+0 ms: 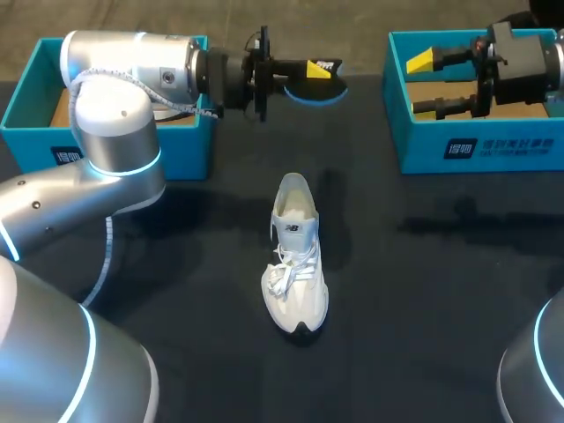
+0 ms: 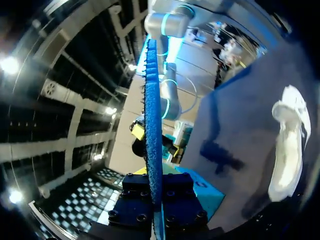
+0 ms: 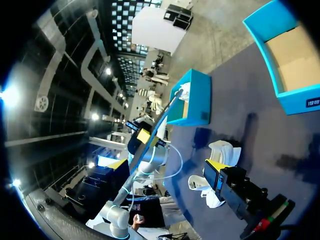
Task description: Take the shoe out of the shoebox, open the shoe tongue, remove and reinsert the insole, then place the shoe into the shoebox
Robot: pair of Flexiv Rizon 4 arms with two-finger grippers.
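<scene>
Left gripper [image 1: 322,69], upper middle of the head view, clamps the blue insole [image 1: 315,92]. Right gripper [image 1: 419,84] hangs over the upper-right shoebox [image 1: 423,163], fingers seemingly apart and empty. The white shoe [image 1: 296,256] lies mid-table. The shoebox's white print is unreadable.

Blue insole [image 2: 152,125] edge-on, clamped in left end effector [image 2: 156,200], white shoe [image 2: 287,145] on table [image 2: 240,120]

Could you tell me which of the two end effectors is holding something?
The left end effector, which is shut on the blue insole. The right end effector is open and empty.
</scene>
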